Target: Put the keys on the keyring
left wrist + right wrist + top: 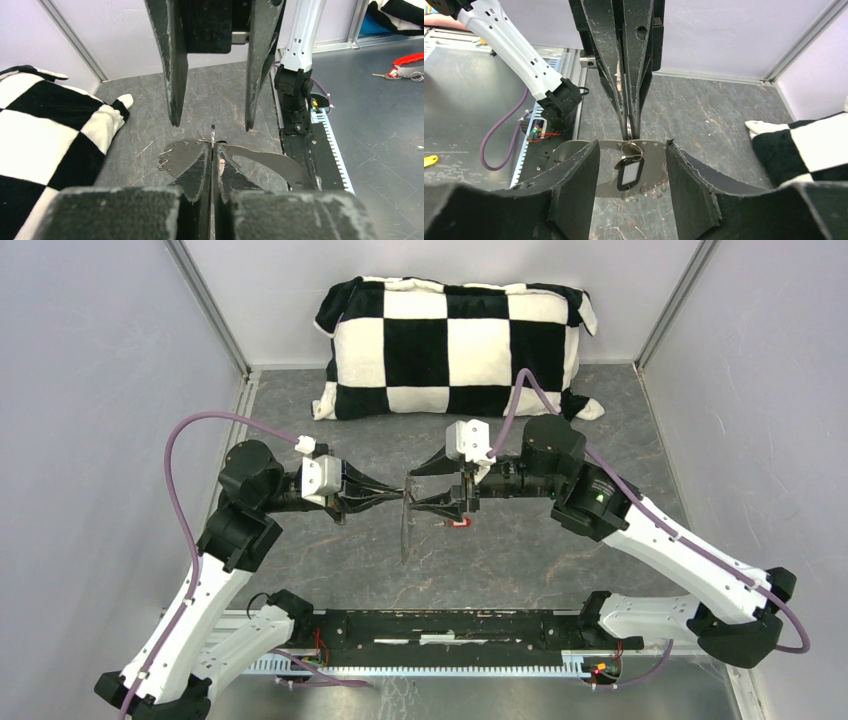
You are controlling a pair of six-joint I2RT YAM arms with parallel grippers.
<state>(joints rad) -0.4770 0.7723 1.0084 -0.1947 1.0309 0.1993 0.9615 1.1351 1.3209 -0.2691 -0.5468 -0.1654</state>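
Left gripper (400, 498) is clamped tight on the keyring (404, 540), holding it up off the table (520, 560). The ring is upright and edge-on to the top camera, so it reads as a thin vertical line there.

Right gripper (412, 490) faces it from the other side with fingers spread wide and nothing in them. The ring sits in the gap between them; can't tell any contact with either finger.

Black key (630, 173), the white-faced tag, hangs in the right wrist view from a small loop just below the left gripper's tips. It dangles in front of the grey ring metal, between the right fingers and clear of both.

Red key (460, 524) lies on the table right under the right gripper, off the ring.

Checkered cushion (455, 345) sits at the back wall, well apart.
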